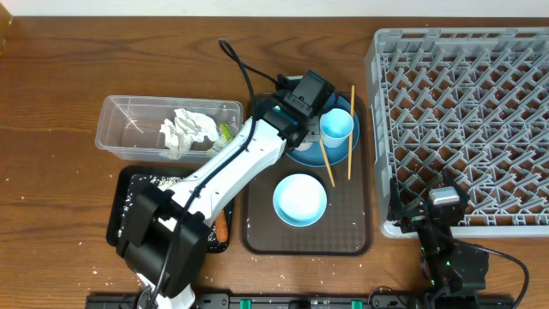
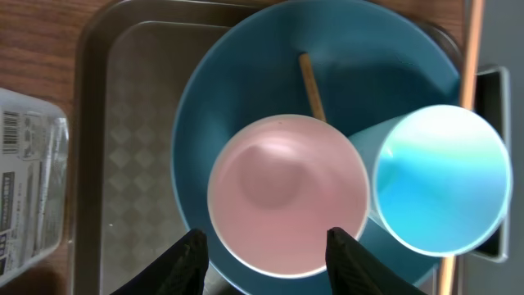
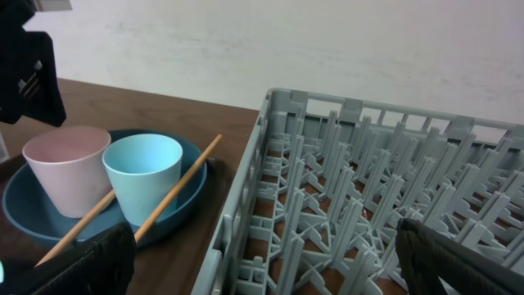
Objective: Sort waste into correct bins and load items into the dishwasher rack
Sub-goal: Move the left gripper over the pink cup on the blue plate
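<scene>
The pale pink cup [image 2: 286, 192] stands upright on the dark-blue plate [image 2: 205, 123] beside the light-blue cup [image 2: 442, 176]. My left gripper [image 2: 267, 260] hangs just above the pink cup, open, one finger on each side of its near rim and holding nothing. From overhead the left gripper [image 1: 309, 90] hides the pink cup. Two chopsticks [image 1: 327, 163] lie across the plate [image 1: 296, 156]. The small light-blue bowl [image 1: 300, 199] sits on the brown tray. My right gripper [image 3: 270, 262] is open and empty over the front left corner of the dishwasher rack [image 3: 352, 180].
The clear tub [image 1: 120, 129] holds the crumpled napkin [image 1: 189, 129] and a green wrapper [image 1: 226, 133]. The black tray [image 1: 129, 193] carries rice grains, with a carrot [image 1: 221, 227] at its right edge. The brown tray [image 1: 304, 240] lies between the bins and the rack [image 1: 371, 129].
</scene>
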### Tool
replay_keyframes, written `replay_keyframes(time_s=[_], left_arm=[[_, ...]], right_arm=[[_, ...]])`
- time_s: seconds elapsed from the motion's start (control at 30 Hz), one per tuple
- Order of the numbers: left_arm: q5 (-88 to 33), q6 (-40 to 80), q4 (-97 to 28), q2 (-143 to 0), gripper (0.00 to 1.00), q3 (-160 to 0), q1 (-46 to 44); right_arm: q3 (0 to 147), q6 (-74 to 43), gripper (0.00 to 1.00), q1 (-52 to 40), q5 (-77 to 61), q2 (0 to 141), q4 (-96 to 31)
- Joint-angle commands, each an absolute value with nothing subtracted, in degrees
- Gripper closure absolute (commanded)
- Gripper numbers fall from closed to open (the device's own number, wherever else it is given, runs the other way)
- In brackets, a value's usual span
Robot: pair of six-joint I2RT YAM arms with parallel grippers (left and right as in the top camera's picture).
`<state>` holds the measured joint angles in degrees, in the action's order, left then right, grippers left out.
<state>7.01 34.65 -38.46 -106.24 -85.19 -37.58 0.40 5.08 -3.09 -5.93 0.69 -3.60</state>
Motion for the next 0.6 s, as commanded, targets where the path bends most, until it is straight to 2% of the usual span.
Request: replay_keyframes(time_s=[0.0,0.57], left_arm=[[10.3,34.6,-38.2,-107.9,0.51,-85.9,-37.2],[11.4,34.8,-38.0,-108.4,0.51,-83.4,-36.9]], right_arm=[[0.3,5.4,0.01,-3.4,-6.0,0.4,-3.8],[0.3,5.4,0.01,-3.4,-6.0,0.4,-3.8]])
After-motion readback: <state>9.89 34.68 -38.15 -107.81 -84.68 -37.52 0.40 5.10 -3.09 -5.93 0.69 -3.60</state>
